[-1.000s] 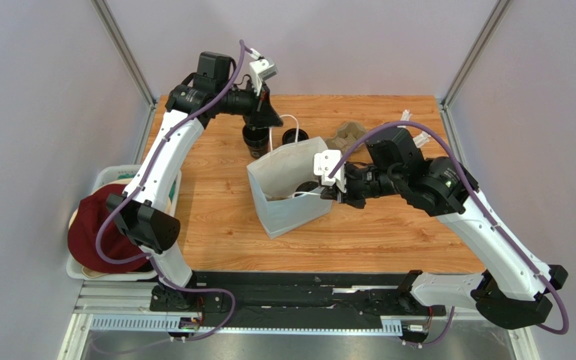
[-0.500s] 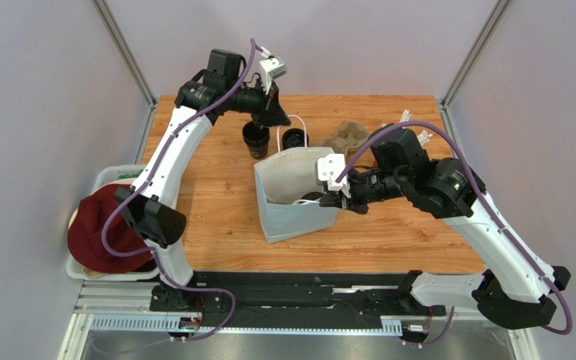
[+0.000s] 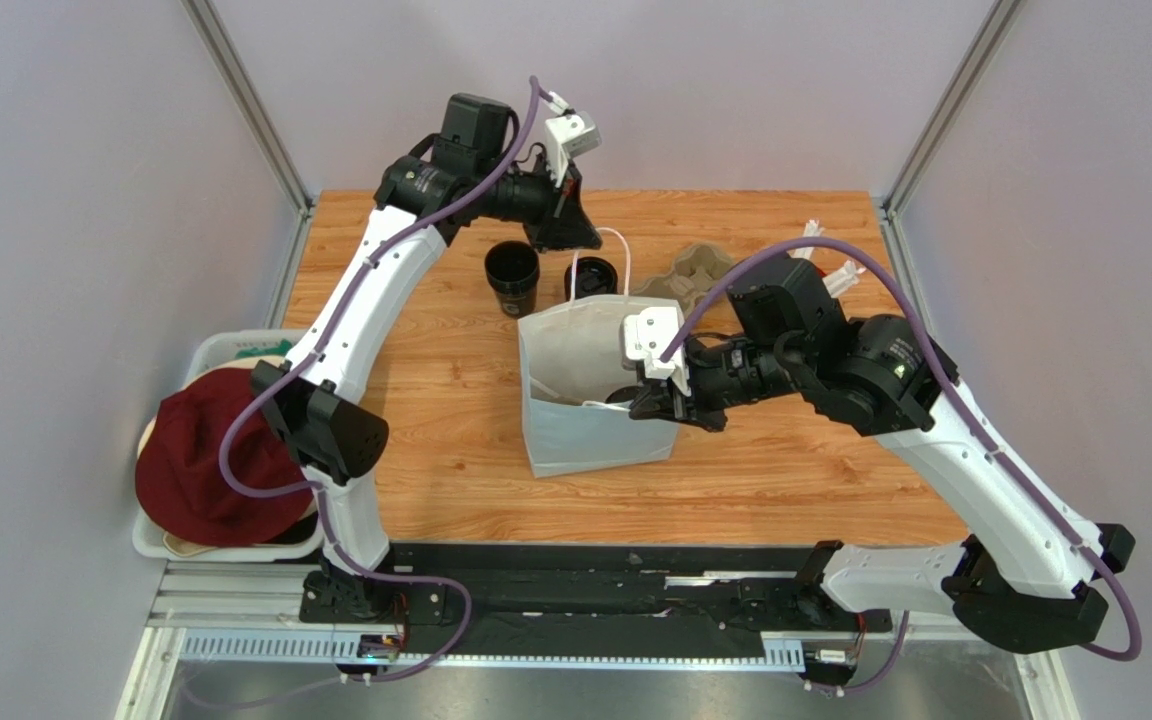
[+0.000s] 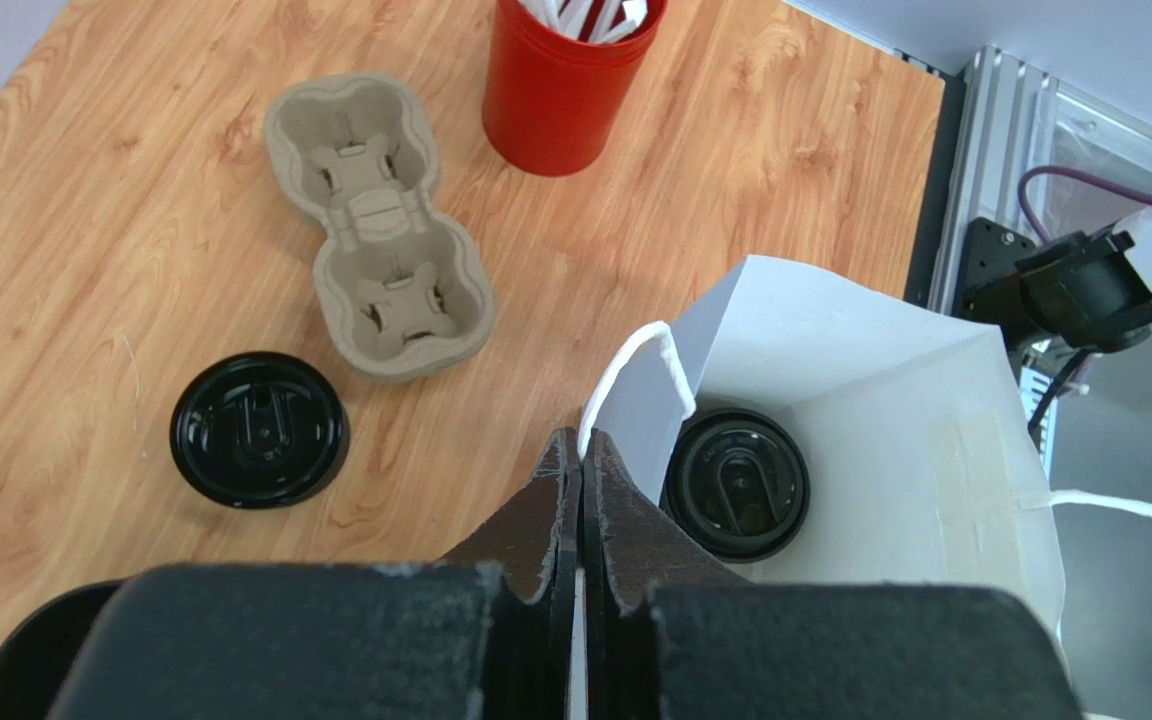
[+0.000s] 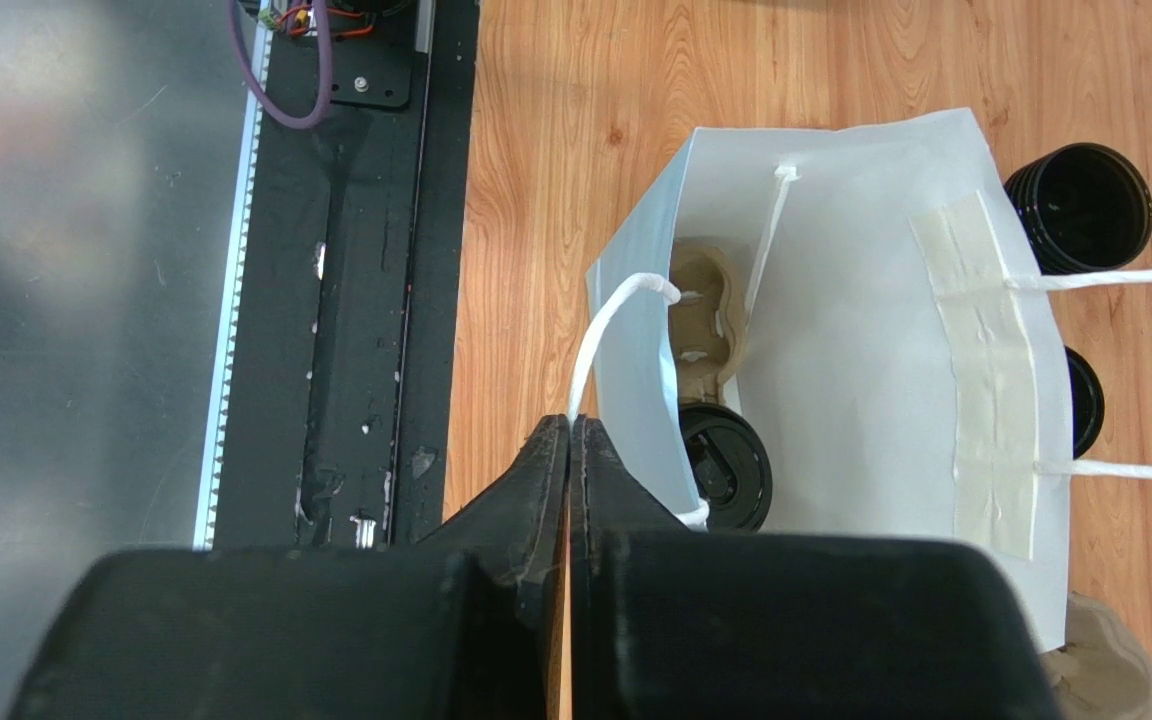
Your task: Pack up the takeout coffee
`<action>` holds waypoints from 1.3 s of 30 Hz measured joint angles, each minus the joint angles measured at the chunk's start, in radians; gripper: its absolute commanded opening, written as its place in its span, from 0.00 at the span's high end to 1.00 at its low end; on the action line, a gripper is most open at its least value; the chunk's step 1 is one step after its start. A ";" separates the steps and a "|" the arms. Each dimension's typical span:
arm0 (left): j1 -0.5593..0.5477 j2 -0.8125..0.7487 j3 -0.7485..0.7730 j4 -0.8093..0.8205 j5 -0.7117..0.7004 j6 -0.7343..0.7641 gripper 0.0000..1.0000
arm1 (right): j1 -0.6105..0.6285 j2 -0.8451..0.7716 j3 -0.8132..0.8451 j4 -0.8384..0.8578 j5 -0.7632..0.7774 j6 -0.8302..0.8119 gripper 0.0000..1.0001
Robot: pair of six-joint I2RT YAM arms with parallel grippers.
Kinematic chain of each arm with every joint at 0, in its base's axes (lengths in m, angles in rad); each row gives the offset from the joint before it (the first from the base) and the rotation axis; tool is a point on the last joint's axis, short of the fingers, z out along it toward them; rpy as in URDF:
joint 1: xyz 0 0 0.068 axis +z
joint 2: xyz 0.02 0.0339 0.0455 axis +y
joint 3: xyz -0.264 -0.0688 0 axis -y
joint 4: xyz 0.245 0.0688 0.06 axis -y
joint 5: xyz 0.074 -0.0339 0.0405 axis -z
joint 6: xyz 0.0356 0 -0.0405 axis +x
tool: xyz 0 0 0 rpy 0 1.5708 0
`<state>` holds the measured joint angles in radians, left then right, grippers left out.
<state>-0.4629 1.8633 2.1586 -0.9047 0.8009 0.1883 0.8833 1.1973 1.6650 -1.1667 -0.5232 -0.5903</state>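
The takeout coffee (image 4: 737, 483), a small black cup with its round lid on, stands on the floor of the white paper bag (image 4: 868, 375). The right wrist view shows the same cup (image 5: 728, 465) beside a cardboard carrier (image 5: 705, 315) inside the bag (image 5: 868, 300). My left gripper (image 4: 582, 443) is shut on one white handle (image 4: 630, 356) at the bag's far rim. My right gripper (image 5: 569, 428) is shut on the other handle (image 5: 597, 323). From above, the bag (image 3: 582, 435) stands mid-table, held between the left gripper (image 3: 585, 240) and the right gripper (image 3: 645, 402).
An open black cup (image 3: 512, 275) and black lids (image 3: 591, 276) sit just behind the bag. A second cardboard carrier (image 4: 379, 225) and a red cup of white sticks (image 4: 567, 60) are farther right. A bin holding a dark red cap (image 3: 214, 458) hangs off the table's left edge.
My left gripper has moved right with its handle. The bag has shifted right and stands more upright and open. My right gripper stayed shut on its handle, shifting only slightly.
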 measured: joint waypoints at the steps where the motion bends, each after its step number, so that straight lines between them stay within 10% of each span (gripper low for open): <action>1: -0.003 0.004 0.002 0.000 -0.003 0.000 0.98 | 0.000 0.000 -0.002 0.005 -0.001 0.003 1.00; 6: -0.010 0.013 0.005 0.000 -0.021 0.000 0.92 | 0.001 0.000 -0.016 0.020 -0.002 0.014 0.94; 13: -0.012 0.013 0.012 0.005 -0.048 0.000 0.65 | 0.004 0.008 -0.016 0.042 0.000 0.027 0.54; 21: -0.013 0.000 0.013 0.003 -0.087 0.010 0.08 | 0.004 0.007 0.009 0.047 0.053 0.035 0.30; 30: -0.013 -0.234 -0.090 0.002 -0.203 0.045 0.04 | 0.004 -0.024 0.124 0.063 0.254 0.071 0.01; 39: 0.019 -0.494 -0.217 0.058 -0.479 0.065 0.01 | -0.004 -0.037 0.145 0.209 0.644 0.127 0.01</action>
<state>-0.4438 1.3697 1.9415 -0.8471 0.3218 0.2531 0.8795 1.1603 1.8095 -0.9573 0.1207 -0.4637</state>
